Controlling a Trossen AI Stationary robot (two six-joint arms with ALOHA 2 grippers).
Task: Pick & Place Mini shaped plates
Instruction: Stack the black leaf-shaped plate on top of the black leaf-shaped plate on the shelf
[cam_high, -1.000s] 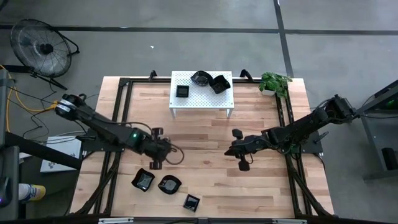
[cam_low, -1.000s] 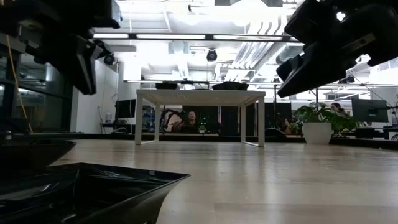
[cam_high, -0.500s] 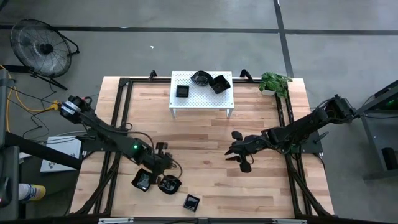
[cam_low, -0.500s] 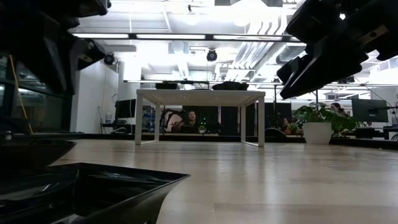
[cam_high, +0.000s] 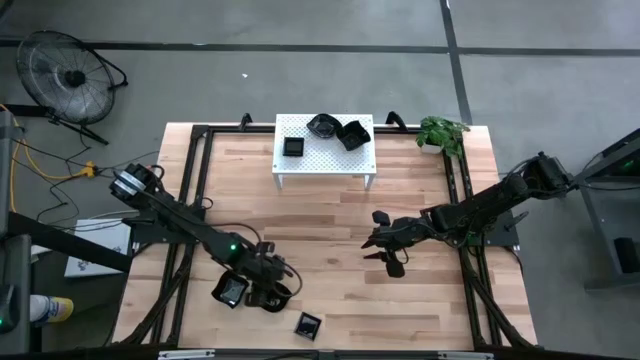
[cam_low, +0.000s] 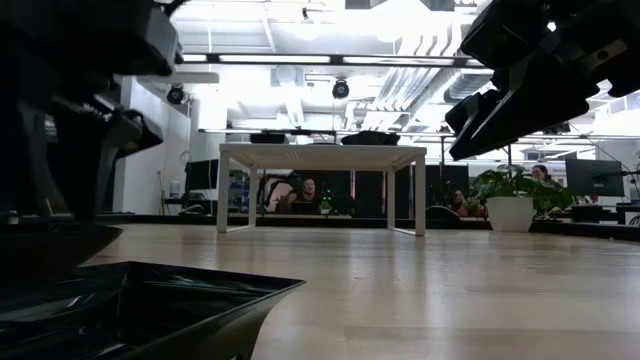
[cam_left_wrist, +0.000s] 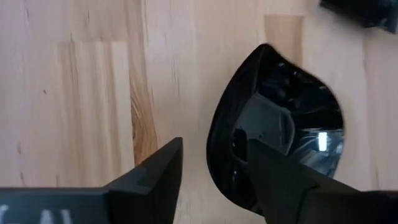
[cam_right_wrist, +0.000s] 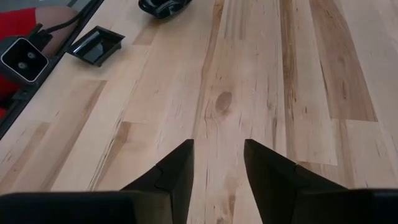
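The white perforated stand (cam_high: 323, 147) sits at the far middle of the table (cam_high: 330, 210) and serves as the reference. On its top lie three mini shaped plates: a square one (cam_high: 293, 146) at its left part, a rounded one (cam_high: 322, 125) and another square one (cam_high: 352, 133) at its right part. Three more plates lie well apart from the stand, near the table's front edge on the left-arm side: a square plate (cam_high: 231, 290), a rounded plate (cam_high: 272, 296) just beside it, and a small square plate (cam_high: 308, 324) nearest the edge. The left gripper (cam_high: 266, 283) is low over the rounded plate (cam_left_wrist: 277, 134); its fingers are spread, with one finger (cam_left_wrist: 283, 180) inside the dish and the other on the bare wood outside the rim. The right gripper (cam_high: 385, 250) hangs in front of the stand, toward the right side, fingers spread over bare wood (cam_right_wrist: 214, 168), holding nothing.
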